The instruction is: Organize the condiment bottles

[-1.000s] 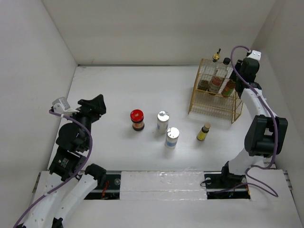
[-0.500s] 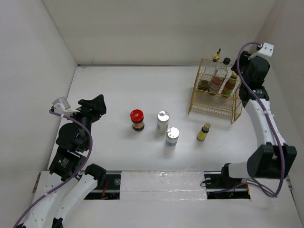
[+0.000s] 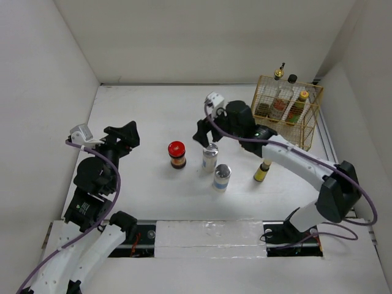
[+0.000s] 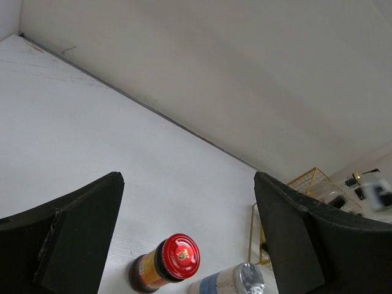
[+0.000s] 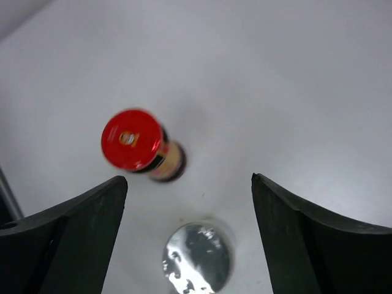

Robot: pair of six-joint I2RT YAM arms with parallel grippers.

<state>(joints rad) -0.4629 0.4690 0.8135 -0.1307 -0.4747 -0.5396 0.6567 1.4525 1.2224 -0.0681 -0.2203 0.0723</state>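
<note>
Three condiment bottles stand in the gold wire basket (image 3: 309, 131) at the far right: a gold-spouted clear bottle (image 3: 282, 98), a black-capped one (image 3: 292, 79) and a yellow-capped one (image 3: 296, 111). On the table stand a red-lidded jar (image 3: 176, 153) (image 4: 174, 260) (image 5: 138, 144), two silver-topped cylinders (image 3: 210, 156) (image 3: 222, 176) and a small yellow bottle (image 3: 263, 170). My right gripper (image 3: 202, 133) (image 5: 187, 226) hangs open just above the farther cylinder (image 5: 197, 260), holding nothing. At the left, my left gripper (image 3: 127, 131) (image 4: 190, 233) is open and empty, pointing towards the jar.
White walls close in the table on the left, back and right. The basket's corner (image 4: 306, 184) and one cylinder (image 4: 242, 280) show in the left wrist view. The right arm's forearm (image 3: 288, 156) passes over the yellow bottle's area.
The right arm swung from the basket at the far right to the table's middle, over a silver-topped cylinder, its jaws widening. The left gripper's jaws came apart; that arm barely moved.
</note>
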